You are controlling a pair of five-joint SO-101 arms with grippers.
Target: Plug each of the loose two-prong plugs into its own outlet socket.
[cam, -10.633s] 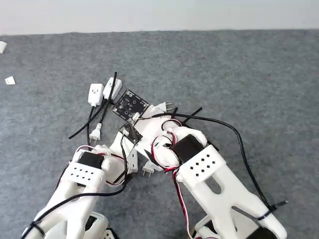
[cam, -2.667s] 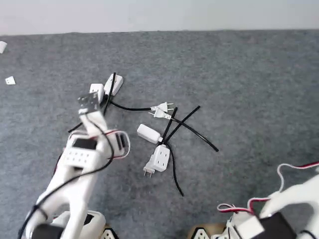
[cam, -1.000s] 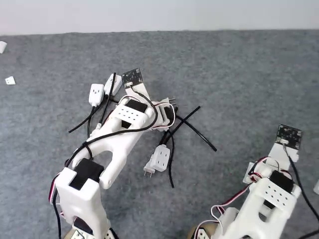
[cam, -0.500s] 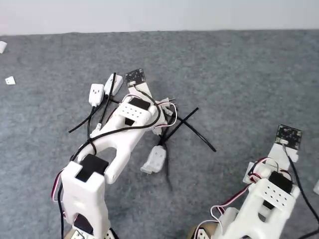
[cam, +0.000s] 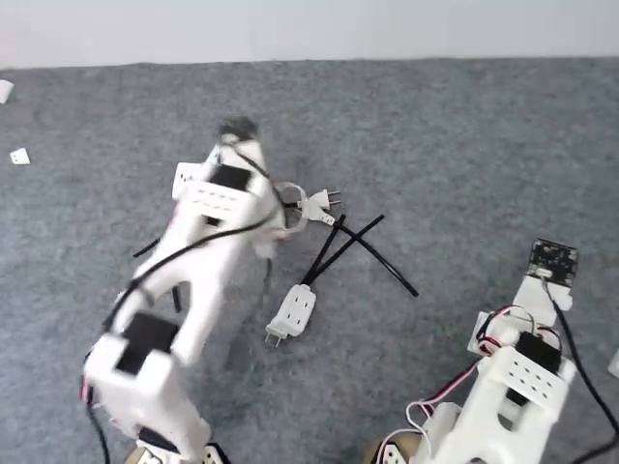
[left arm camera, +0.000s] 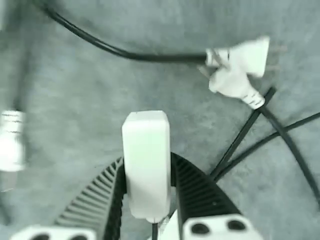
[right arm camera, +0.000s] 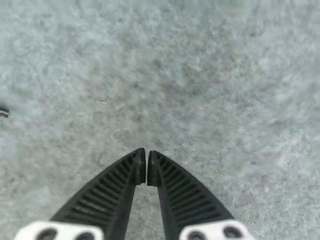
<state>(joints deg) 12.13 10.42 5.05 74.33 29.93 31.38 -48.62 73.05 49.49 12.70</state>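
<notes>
Over grey carpet (right arm camera: 210, 75), left gripper (left arm camera: 147, 170): clamped on a white outlet socket block (left arm camera: 145, 135). White two-prong plugs (left arm camera: 239, 67): loose, lying just beyond it, on black cords (left arm camera: 125, 52). Right gripper (right arm camera: 146, 167): jaws together, empty, well apart. Step judged: bringing socket to plug. Next: align slots with prongs; the plug probably needs steadying.

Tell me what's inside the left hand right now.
A white rectangular plastic block stands clamped in the left hand, between its black ribbed fingers. The block's lower end shows between the fingers, and a black cord leaves it there.
</notes>
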